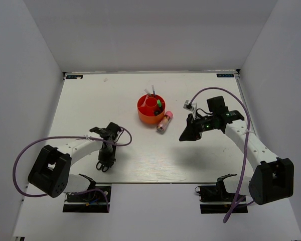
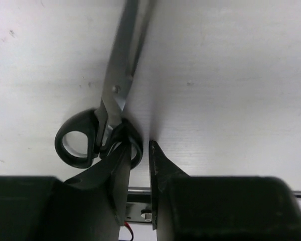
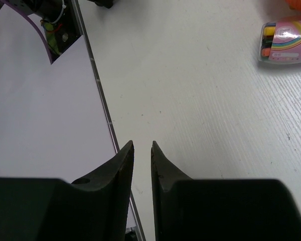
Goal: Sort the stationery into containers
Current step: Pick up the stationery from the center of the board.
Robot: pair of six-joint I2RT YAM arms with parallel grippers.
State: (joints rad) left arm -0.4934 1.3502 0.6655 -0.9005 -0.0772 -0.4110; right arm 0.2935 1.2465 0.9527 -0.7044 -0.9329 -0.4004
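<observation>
**L arm at the scissors**

L gripper point(image 2: 139, 145), jaws at a narrow slit, sits at black-handled scissors point(image 2: 115, 95) lying flat on table point(image 1: 190, 160). One finger overlaps a handle loop; can't tell if it grips. R gripper point(image 3: 141, 143), narrow gap w/ nothing between, hangs above table. Orange tub point(image 1: 148, 119) mid-table, pink-capped tube point(image 1: 164, 122) just beside it.

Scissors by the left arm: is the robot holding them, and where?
The left gripper straddles the rim of one handle loop of the scissors, flat on the table; whether it grips firmly cannot be told.
</observation>
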